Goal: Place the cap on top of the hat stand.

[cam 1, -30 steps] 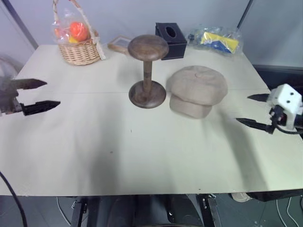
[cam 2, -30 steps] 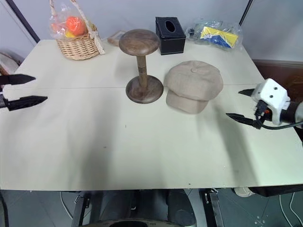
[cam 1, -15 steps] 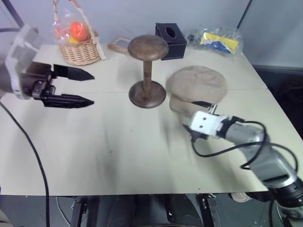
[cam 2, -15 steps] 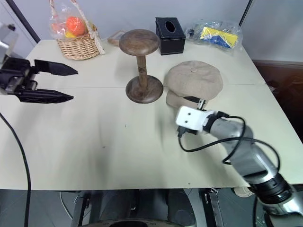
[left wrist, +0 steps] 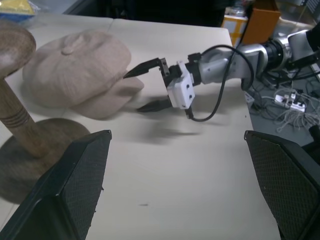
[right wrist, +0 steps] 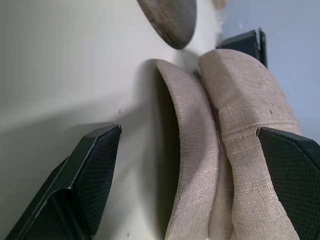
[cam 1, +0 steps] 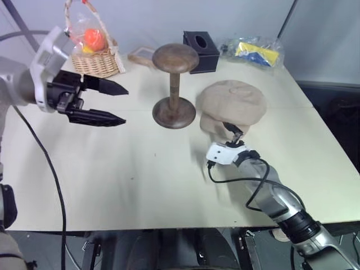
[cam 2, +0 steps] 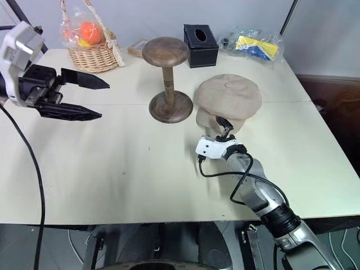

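Now right gripper point(cam 2: 224, 125), jaws wide, has swung in to cap point(cam 2: 228, 100) brim, stand's point(cam 2: 167, 81) four o'clock; grasp imminent. Left gripper point(cam 2: 90, 100) open.

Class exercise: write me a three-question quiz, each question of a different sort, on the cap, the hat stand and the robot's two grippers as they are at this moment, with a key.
1. True or false: the cap already sits on the hat stand.
2. Which gripper is at the cap's brim? A. left gripper B. right gripper
3. Fill in: the stand's domed head is ___.

Key:
1. False; the cap lies on the table beside the stand.
2. B; its fingers are open, one above and one below the brim, not closed on it.
3. bare
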